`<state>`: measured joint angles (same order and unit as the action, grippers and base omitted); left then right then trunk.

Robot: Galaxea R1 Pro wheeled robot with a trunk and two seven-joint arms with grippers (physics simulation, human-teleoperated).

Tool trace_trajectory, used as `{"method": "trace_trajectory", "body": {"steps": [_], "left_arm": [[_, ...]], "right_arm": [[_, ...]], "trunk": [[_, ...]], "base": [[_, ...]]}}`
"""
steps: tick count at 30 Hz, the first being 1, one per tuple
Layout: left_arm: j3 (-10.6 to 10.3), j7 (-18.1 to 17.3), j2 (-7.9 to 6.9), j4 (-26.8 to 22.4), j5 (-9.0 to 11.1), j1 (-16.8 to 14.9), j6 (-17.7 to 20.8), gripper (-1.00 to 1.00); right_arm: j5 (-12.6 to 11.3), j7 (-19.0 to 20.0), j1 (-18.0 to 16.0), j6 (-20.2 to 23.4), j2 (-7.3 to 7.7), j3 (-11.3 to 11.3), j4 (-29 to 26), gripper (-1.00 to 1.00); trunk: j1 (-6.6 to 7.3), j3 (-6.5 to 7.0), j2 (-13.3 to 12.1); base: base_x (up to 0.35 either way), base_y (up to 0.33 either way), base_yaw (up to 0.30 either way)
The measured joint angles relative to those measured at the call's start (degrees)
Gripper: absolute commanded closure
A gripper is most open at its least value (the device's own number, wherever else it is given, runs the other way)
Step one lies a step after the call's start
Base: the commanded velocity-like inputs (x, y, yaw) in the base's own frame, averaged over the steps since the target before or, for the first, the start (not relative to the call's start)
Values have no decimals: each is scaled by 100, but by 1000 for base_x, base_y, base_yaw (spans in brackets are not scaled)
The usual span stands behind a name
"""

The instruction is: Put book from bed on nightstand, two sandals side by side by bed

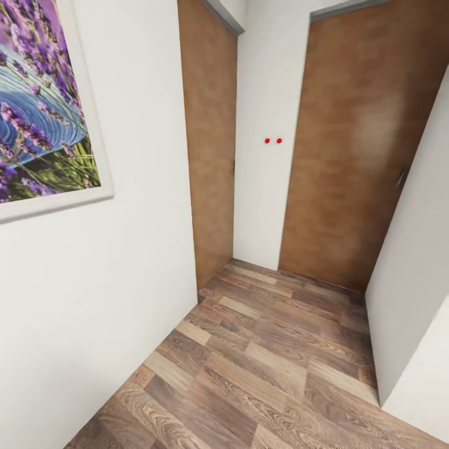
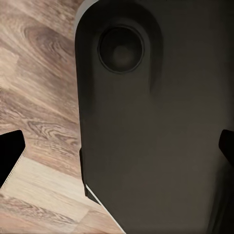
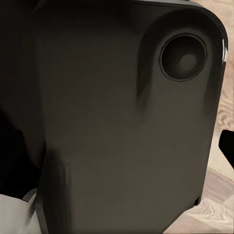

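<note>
White-walled corner (image 1: 262, 187), two brown panels (image 1: 349, 156), lavender picture (image 1: 37, 106) upper left, plank floor (image 1: 268, 368) below, left fingertips (image 2: 10, 153) spread apart over floor, right claw state unclear.

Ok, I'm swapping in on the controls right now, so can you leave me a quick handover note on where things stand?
Left gripper: fingertips wide apart, nothing between them; open, over the robot's own dark body.
Right gripper: one fingertip shows at the frame edge; state cannot be told.
The head camera faces a corner: white wall with the lavender picture, two brown wood panels, wood-plank floor.
Book, bed, nightstand and sandals are not in sight here.
Done: nothing that these views confirm.
Left: probably turn to find the bed, move the book, then pair the sandals.
</note>
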<state>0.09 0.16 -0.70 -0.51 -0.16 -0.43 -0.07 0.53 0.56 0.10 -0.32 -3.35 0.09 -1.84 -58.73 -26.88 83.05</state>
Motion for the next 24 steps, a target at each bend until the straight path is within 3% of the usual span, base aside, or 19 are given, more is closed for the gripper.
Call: {"method": "trace_trajectory", "body": {"steps": [24], "left_arm": [[16, 0, 0, 4, 18, 0, 3, -100]], "right_arm": [[-7, 0, 4, 0, 1, -19, 7, -100]], "trunk": [[0, 0, 0]], "base": [[0, 0, -285]]}}
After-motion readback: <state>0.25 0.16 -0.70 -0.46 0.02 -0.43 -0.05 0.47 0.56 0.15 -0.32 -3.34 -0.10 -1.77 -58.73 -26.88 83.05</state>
